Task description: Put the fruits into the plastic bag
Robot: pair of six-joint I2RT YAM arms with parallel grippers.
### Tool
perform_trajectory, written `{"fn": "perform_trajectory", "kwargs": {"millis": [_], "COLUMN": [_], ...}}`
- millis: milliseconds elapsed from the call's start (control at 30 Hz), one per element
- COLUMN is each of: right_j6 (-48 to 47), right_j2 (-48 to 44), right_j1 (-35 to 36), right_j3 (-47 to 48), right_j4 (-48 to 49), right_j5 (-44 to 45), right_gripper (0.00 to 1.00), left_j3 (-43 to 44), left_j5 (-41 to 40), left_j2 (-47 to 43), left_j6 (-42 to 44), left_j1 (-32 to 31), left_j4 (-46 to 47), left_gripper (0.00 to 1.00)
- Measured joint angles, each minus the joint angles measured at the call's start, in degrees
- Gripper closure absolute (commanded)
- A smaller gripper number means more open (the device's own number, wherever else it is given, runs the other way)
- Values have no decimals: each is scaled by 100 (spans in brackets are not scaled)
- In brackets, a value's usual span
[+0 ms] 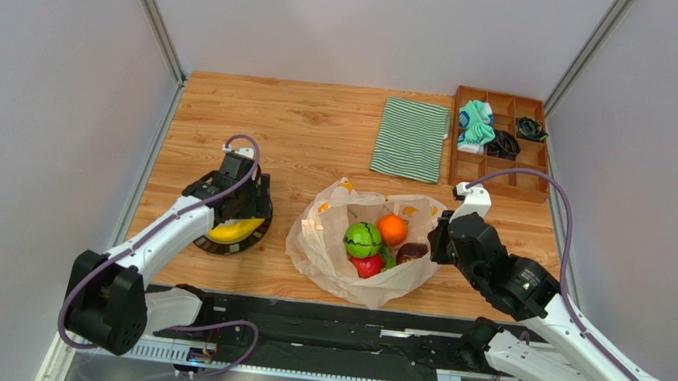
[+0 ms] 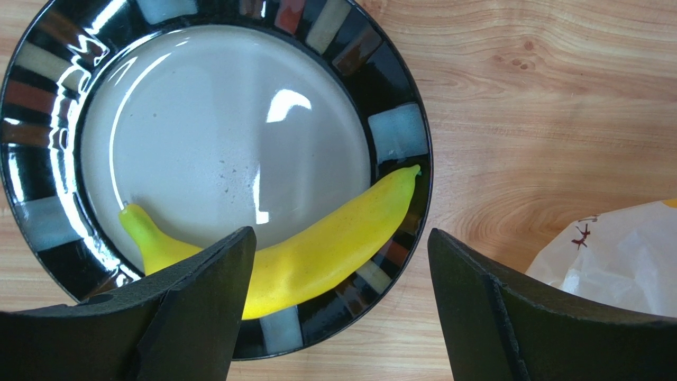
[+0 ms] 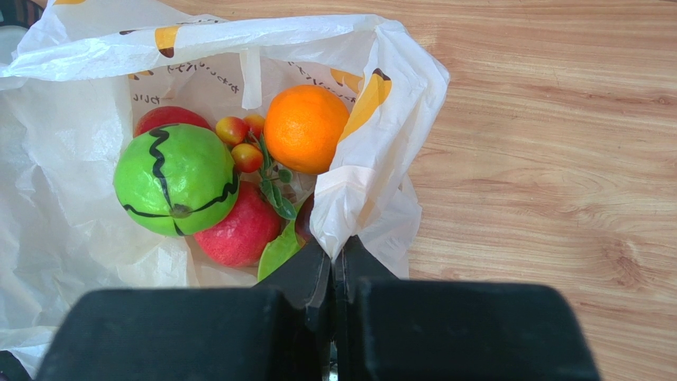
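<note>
The bag [image 3: 373, 182] lies open, holding the orange [image 3: 306, 128], green fruit [image 3: 175, 178] and apple [image 3: 238, 234]. At the bag's right edge the right gripper [image 3: 334, 262] is clamped on its rim. Left of the bag, the banana [image 2: 318, 254] lies on a plate [image 2: 397, 131], with the left gripper [image 2: 340, 262] spread wide over it.

Bright, even overhead light, sharp views, with white glare on the glossy plate [image 2: 238, 151].
</note>
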Motion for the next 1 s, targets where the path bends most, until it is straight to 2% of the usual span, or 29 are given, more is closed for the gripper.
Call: {"fn": "perform_trajectory", "kwargs": {"millis": [200,533,733,900,1000], "right_j6": [-2,-7,-26,-28,-28], "right_j2": [0,35,33,26,24], "right_j1": [0,0,0,0,0], "right_j3": [0,0,0,0,0], "right_j4": [0,0,-2,-2,-2], "right_j5": [0,0,4,7,7], "right_gripper": [97,97,97,97,97], "left_j3": [247,511,883,1202,1233], "left_j5": [57,-11,-304,-584,-713], "left_j2": [601,1060,1556,1657,1639], "left_j6": [122,280,446,555,568], "left_j1": [0,20,118,337,369], "left_j4": [-101,-374,-533,-516,-463], "left_gripper": [16,18,21,21,17]}}
